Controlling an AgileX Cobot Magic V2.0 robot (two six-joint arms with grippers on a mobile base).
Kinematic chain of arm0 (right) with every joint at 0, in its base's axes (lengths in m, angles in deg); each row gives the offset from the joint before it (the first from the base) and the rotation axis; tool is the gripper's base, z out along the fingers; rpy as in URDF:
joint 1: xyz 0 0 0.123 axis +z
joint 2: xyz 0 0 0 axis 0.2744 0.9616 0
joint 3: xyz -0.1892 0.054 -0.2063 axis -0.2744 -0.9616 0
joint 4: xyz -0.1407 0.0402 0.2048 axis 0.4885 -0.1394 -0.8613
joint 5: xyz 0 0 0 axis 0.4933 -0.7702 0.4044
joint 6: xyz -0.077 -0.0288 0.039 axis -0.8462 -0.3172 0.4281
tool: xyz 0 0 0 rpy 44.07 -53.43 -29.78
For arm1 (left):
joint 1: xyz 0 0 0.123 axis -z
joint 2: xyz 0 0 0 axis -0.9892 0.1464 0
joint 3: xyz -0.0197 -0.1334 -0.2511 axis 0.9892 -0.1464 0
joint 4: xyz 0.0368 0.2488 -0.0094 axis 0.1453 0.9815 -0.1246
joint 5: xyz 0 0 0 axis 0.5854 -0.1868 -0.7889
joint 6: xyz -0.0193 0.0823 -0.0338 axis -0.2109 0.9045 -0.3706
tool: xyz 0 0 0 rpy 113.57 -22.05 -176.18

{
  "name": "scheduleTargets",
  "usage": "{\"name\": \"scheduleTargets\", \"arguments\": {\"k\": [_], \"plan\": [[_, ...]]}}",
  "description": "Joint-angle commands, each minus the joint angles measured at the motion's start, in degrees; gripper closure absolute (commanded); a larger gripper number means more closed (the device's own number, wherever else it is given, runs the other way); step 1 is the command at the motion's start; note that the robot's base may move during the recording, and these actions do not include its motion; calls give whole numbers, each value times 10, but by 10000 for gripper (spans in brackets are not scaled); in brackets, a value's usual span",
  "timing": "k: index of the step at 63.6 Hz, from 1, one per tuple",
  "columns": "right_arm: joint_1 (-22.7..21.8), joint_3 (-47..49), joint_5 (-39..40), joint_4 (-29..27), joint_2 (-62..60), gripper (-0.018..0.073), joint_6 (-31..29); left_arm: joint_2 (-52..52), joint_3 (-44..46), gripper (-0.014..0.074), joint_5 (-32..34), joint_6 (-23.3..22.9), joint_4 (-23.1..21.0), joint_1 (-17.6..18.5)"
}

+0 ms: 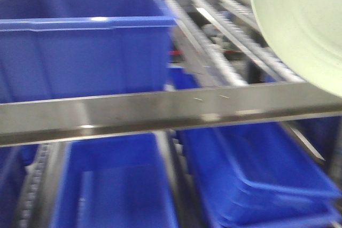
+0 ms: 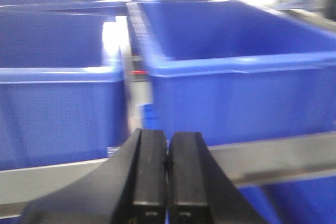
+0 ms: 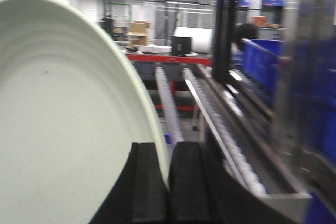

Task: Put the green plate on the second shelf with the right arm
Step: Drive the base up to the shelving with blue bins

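My right claw (image 3: 168, 179) pinches the rim of the green plate (image 3: 63, 129), which stands on edge in front of the roller rails (image 3: 210, 114) and the steel crossbar (image 1: 160, 110). My left claw (image 2: 168, 171) is pressed together, facing blue bins (image 2: 236, 77).

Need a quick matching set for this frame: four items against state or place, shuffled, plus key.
Items
1. green plate
2. left gripper
3. right gripper
4. big blue bin

States/places
A. shut, holding nothing
B. behind the steel crossbar, upper left of the front view
C. held by its rim, upper right of the front view
D. shut on the plate's rim

Pairs: 1-C, 2-A, 3-D, 4-B
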Motion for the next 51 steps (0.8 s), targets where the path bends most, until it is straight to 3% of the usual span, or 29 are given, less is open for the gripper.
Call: {"name": "scheduleTargets", "arguments": {"k": [1,51], "plan": [[-2,18,64,-5,6,501,0,-9,-23,466,47,-1,0,2],[-2,18,64,-5,6,501,0,-9,-23,466,47,-1,0,2]]}}
